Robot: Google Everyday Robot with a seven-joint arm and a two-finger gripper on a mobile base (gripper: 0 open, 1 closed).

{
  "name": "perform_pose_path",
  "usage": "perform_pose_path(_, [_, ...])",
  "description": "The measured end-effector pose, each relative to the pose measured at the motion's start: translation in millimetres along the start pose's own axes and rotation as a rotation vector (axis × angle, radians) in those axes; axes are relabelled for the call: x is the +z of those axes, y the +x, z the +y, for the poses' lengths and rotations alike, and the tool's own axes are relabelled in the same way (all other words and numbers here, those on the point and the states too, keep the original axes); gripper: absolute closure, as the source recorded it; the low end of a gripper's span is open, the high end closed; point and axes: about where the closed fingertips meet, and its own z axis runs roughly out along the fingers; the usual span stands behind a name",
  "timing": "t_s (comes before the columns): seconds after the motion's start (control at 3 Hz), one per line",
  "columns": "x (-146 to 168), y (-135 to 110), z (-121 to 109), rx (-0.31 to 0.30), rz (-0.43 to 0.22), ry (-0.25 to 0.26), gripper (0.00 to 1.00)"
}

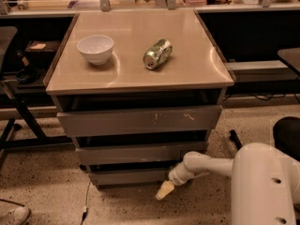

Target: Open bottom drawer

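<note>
The bottom drawer [129, 176] is the lowest grey front of the cabinet, plain and unmarked, close to the floor. Above it sit the middle drawer [140, 153] and the wider top drawer [138, 121] with pale scratch marks. My white arm reaches in from the lower right. The gripper [164, 190] with its cream-coloured tip hangs just below and in front of the bottom drawer's right end, near the floor.
On the beige cabinet top [197, 71] stand a white bowl [95, 48] and a green can [157, 54] lying on its side. A dark chair base [18, 121] is at left, a cable [86, 205] on the speckled floor, a shelf unit behind.
</note>
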Motion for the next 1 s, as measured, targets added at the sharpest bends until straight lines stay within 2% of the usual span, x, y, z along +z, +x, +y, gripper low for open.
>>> perform_pose_path(0.33, [18.0, 0.2, -18.3, -0.006, -0.012, 0.031, 0.0])
perform_pose_path(1.0, [33.5, -0.1, -47.0, -0.021, -0.031, 0.08, 0.0])
